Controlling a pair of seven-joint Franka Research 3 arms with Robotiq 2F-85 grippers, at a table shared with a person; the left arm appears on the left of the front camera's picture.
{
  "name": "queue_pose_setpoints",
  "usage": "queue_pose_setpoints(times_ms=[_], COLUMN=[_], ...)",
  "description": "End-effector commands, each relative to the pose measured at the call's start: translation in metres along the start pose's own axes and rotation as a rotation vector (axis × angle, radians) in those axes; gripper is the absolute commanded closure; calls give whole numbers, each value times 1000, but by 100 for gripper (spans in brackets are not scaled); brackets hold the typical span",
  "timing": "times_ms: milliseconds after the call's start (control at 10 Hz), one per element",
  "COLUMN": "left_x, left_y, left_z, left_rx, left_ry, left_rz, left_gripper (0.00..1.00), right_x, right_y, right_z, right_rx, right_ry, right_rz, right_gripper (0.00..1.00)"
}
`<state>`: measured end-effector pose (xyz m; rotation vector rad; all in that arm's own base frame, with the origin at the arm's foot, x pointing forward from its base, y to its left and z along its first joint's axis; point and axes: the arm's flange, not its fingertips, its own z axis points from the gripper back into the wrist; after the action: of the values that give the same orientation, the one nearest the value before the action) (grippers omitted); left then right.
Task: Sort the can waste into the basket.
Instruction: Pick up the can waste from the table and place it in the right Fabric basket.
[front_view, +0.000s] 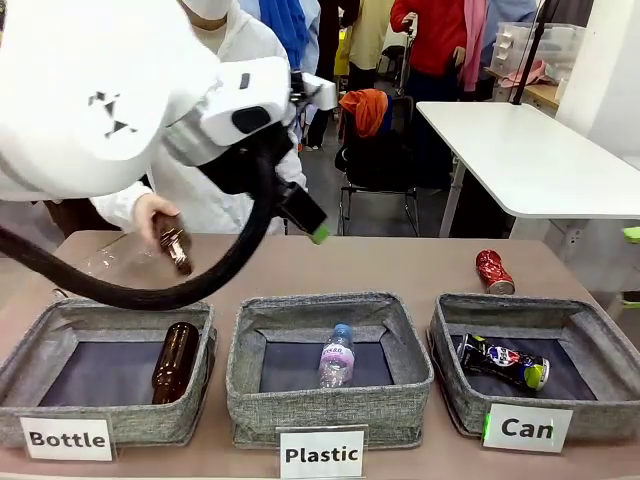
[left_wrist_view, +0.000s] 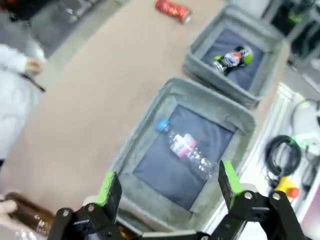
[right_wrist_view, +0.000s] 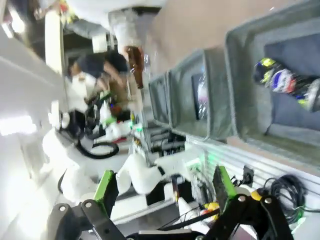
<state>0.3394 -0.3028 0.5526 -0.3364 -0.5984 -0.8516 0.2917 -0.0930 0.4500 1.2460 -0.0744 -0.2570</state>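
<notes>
The left gripper (left_wrist_view: 167, 182) was seen open, with its green pads set wide apart and nothing held between them. It was positioned above the middle bin (front_view: 250, 400), labelled "Plastic", in which a clear plastic bottle (front_view: 337, 356) was laid. The right gripper (right_wrist_view: 164, 184) was also found open and empty.

Of the can waste, the dark can (front_view: 503, 362) with blue, red and white print was laid on the dark floor of the basket (front_view: 600, 420), which was marked "Can" and placed at the right end of the row. The red can (front_view: 494, 271) was left outside, lying on the table (front_view: 400, 265) just behind the far wall of that basket.

In the bin (front_view: 30, 350) labelled "Bottle", a brown glass bottle (front_view: 176, 362) was laid. A second brown bottle (front_view: 176, 247) was held by a person's hand (front_view: 150, 212) over the far left part of the table.
</notes>
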Motion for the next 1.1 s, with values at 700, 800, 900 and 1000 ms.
queue_pose_setpoints(times_ms=[700, 800, 900, 1000], left_x=[-48, -48, -49, -49], left_y=[57, 58, 59, 60], left_z=[3, 0, 0, 0], left_rx=[-26, -37, -40, -45], left_ry=[-23, -15, -8, -8], left_rz=[231, 224, 231, 231], left_gripper=[0, 0, 0, 0], right_x=[-20, -19, -20, -20], right_y=[-17, -16, -15, -16], right_z=[-35, -34, -33, -35], right_rx=[128, 134, 132, 128], right_ry=[-5, -14, -16, -12], right_rz=[-55, -47, -49, -52], right_gripper=[0, 0, 0, 0])
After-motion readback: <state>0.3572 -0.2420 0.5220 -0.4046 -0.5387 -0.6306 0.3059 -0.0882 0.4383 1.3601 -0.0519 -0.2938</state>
